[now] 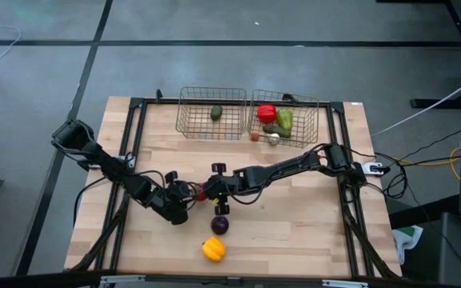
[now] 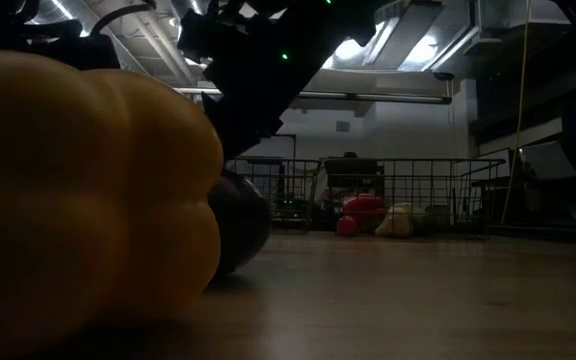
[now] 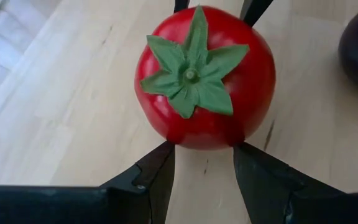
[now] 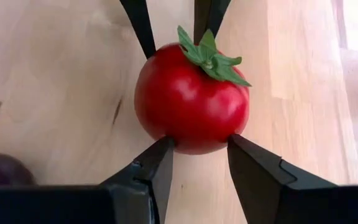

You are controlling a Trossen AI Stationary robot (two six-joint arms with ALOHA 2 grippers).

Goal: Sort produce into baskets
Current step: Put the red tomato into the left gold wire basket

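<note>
Baskets (image 1: 211, 112) number two, side by side at the table's far edge; one red tomato (image 1: 202, 192) sits mid-table, pinched by both the left gripper (image 3: 204, 158) and right gripper (image 4: 201, 152) from opposite sides, purple ball (image 1: 220, 226) and yellow pepper (image 1: 213, 250) just beside

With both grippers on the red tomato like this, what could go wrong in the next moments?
1. The left gripper and right gripper both touch the red tomato only at their fingertips; if the arms pull apart, it may slip out and roll.
2. The purple ball and yellow pepper lie close below the grippers and might be knocked away.
</note>
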